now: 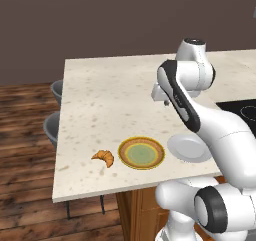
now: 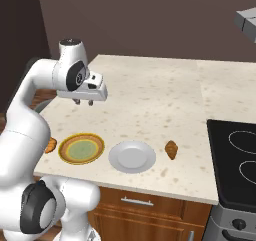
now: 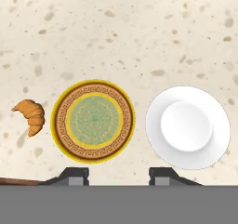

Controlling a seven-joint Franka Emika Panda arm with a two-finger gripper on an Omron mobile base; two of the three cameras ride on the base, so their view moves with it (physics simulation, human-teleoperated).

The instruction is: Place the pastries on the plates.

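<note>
There are two croissants, two plates and one gripper.

On the left side of the counter (image 1: 100, 95) lies one croissant (image 1: 103, 157). It is small, golden brown and bent like a moon. It sits on the bare stone, just beside the yellow plate (image 1: 141, 153), and does not touch it. In the right base view the robot's white arm hides most of this croissant, so only a small brown bit peeks out.

Next comes the yellow plate, with brown rings and a green middle. Nothing lies on it. Just to its right is the white plate (image 1: 188, 148), near the first one but not touching. It has nothing on it too. In the left base view the arm covers part of its right edge.

Further right, past the white plate, lies the second croissant (image 2: 171, 149). It is on the bare counter, near the dark stove top (image 2: 235, 160).

The gripper (image 2: 83, 102) hangs in the air above the counter, behind the plates and well apart from both croissants. In the hand view the two finger tips (image 3: 74, 175) stand wide apart, so the gripper is open and holds nothing. The yellow plate lies just beyond the left tip, with the first croissant off to its left.
</note>
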